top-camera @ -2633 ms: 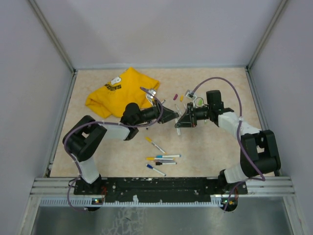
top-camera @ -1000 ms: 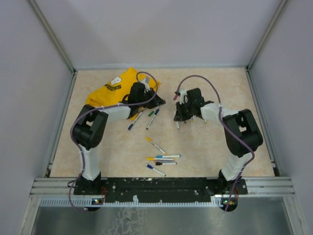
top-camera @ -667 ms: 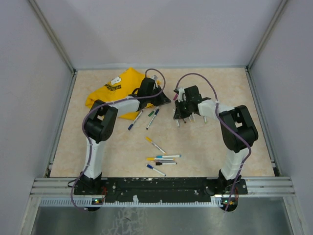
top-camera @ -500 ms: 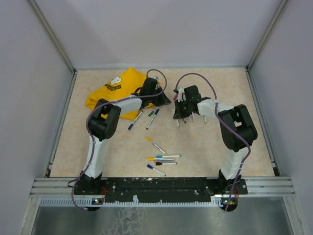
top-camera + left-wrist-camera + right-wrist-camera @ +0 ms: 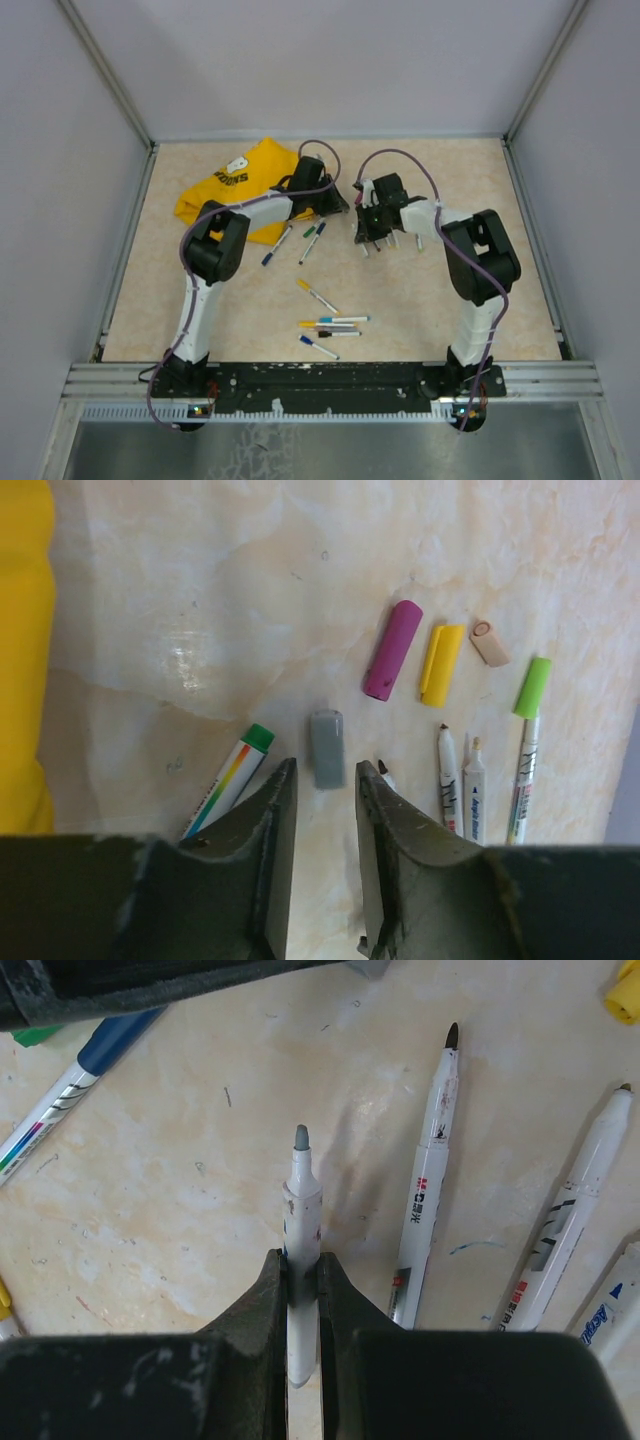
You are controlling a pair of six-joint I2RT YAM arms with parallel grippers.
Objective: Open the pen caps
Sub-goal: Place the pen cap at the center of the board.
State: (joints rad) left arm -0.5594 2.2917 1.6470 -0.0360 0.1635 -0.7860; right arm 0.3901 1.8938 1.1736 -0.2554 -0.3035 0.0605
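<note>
Pen caps (image 5: 400, 630) lie loose on the far half of the table (image 5: 430, 300), just ahead of the left gripper (image 5: 326, 770). A grey cap (image 5: 327, 748) lies flat with its near end in the gap between this gripper's tips. The jaws stand a little apart, neither side touches the cap, and nothing is held. Just beyond lie a purple cap (image 5: 390, 665), a yellow cap (image 5: 441, 664) and a small tan cap (image 5: 489, 642), in a row and apart from one another. Right of them lies a pen with its light-green cap on (image 5: 522, 750), and beside it two bare pens (image 5: 447, 775) with their tips uncovered. A green-capped pen (image 5: 232, 778) lies just left of the gripper, near the yellow shirt (image 5: 25, 630).

The right gripper (image 5: 302, 1265) is clamped tight on a white pen (image 5: 303, 1195) whose grey tip is bare and points away from the wrist. Three more uncapped pens (image 5: 430, 1190) lie on the table to its right. A blue-capped pen (image 5: 100, 1055) lies at the upper left.

From above, the two grippers are near each other, and a cluster of pens (image 5: 325, 325) lies well apart from them, toward the arm bases.
</note>
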